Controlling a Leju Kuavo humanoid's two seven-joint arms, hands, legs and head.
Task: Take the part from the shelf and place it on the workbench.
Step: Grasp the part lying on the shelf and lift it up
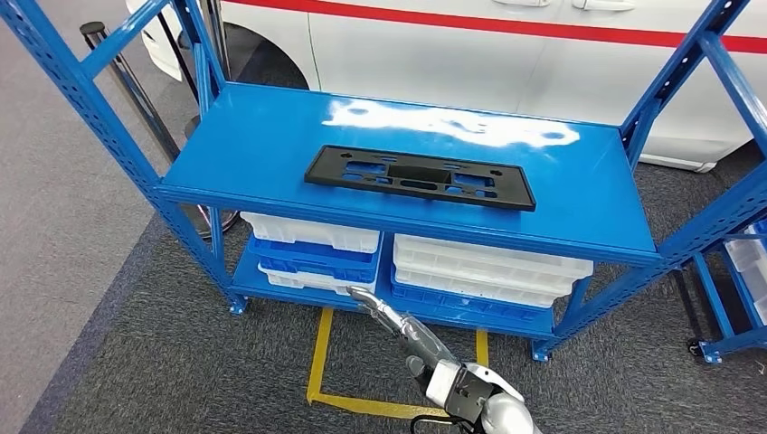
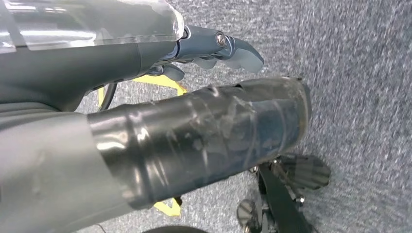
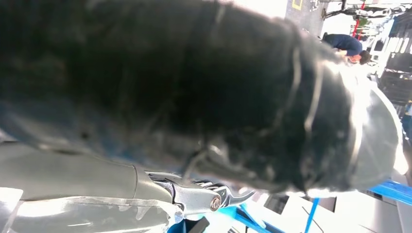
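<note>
head view: the part (image 1: pixel 420 177) lies flat on the blue shelf (image 1: pixel 592 190), well beyond the right robot hand (image 1: pixel 398 323), which holds nothing, fingers straight and apart. i judge a one-sided grasp might tip it off the shelf.

Shelf rack (image 1: pixel 271 145) stands ahead on the floor (image 1: pixel 163 362), a vehicle body (image 1: pixel 434 54) directly behind it. Flat part (image 1: pixel 421 177) lies on the top shelf — roughly centred, long side running left-right, nearer the front edge than the back. Lower shelf: stacked trays, one pile left (image 1: pixel 312 253), one right (image 1: pixel 484 271), side by side. Floor tape outline (image 1: pixel 362 398) near the rack's front. Right hand (image 1: pixel 398 321) near, below the top shelf — in front of the trays. Second rack (image 1: pixel 737 298) at far right.
</note>
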